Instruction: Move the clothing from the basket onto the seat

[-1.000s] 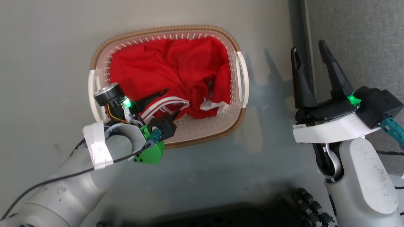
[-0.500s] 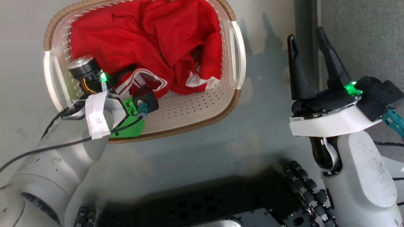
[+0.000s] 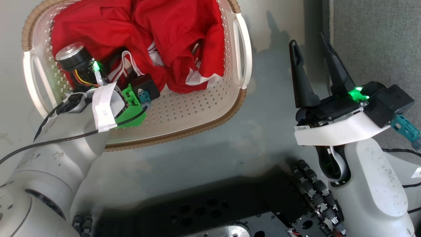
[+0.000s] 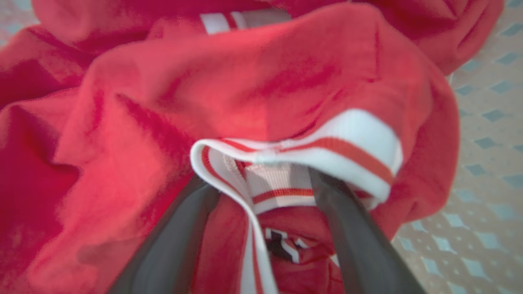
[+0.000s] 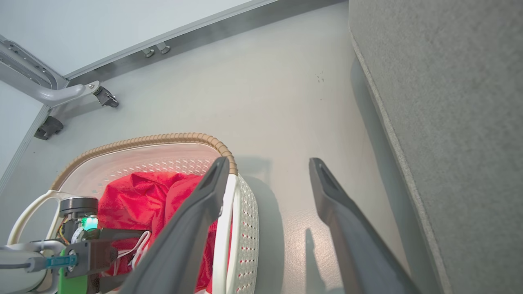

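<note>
L pincer (image 4: 259,183) wide, fingers touching striped trim of red jersey (image 4: 245,81) in basket (image 3: 197,112), upper left. R pincer (image 3: 309,39) wide, empty, right. Basket top cut off; wrist close-up blurred.

I can't see the tips of my left gripper (image 4: 261,183). Its two dark fingers (image 4: 175,245) go under a white striped band (image 4: 347,151) of the clothing (image 4: 122,122), and that whole close view is fuzzy. A black number (image 4: 282,247) peeks out of a fold, but too little shows for me to read it. I can't tell which red piece is which. From the head, the wrist (image 3: 108,105) covers those fingers, and the top edge cuts off the far end of the basket (image 3: 190,108) and the red pile. The seat (image 3: 371,39) runs off the right edge. In the right wrist view, one finger (image 5: 192,228) of the right gripper (image 5: 268,161) covers part of the basket's white handle (image 5: 222,253).
</note>
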### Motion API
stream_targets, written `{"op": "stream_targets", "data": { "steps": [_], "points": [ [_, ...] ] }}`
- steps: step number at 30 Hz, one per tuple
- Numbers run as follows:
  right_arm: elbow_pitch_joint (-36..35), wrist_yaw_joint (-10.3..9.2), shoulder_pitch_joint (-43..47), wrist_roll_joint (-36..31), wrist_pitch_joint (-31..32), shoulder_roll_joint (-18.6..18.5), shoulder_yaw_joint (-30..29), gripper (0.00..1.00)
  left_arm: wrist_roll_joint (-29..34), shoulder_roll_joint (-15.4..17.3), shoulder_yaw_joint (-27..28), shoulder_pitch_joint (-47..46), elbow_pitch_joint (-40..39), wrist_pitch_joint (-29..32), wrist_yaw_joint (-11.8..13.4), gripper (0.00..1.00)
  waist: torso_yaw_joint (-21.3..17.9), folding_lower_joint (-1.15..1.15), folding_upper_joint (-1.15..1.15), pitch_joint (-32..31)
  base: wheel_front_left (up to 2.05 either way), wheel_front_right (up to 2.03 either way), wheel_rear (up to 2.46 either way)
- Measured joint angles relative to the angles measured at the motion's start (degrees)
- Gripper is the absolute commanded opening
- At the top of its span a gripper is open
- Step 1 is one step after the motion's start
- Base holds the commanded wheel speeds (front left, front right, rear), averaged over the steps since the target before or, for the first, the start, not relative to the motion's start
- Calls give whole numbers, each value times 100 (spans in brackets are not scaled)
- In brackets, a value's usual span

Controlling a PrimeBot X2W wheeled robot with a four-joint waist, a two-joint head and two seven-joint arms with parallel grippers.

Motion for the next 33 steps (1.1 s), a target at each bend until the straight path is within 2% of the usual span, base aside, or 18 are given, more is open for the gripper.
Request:
{"op": "stream_targets", "data": {
  "steps": [7, 9, 10, 22, 33],
  "points": [
    [-1, 0, -20, 82, 0, 0, 24, 100, -96, 36, 8, -9, 102, 209, -54, 99, -63, 0, 0, 52, 0, 0, 0],
    [5, 0, -21, 107, 0, 0, 23, 100, -130, 48, -1, -9, 115, 248, -57, 25, -83, 0, 0, 57, 0, 0, 0],
    [13, 0, -23, 113, 0, 0, 23, 100, -132, 55, -10, -9, 121, 247, -58, 0, -91, 0, 0, 57, 0, 0, 0],
    [64, 0, -83, 155, 0, 0, 57, 100, -410, 5, 32, 40, 155, 129, -134, 0, -148, 0, 0, -98, 0, 0, 0],
    [307, 0, 175, -8, 0, 2, 202, 100, -1058, -166, 420, 772, -237, -166, -35, 0, -106, 0, 0, -909, 0, 0, 0]
  ]
}}
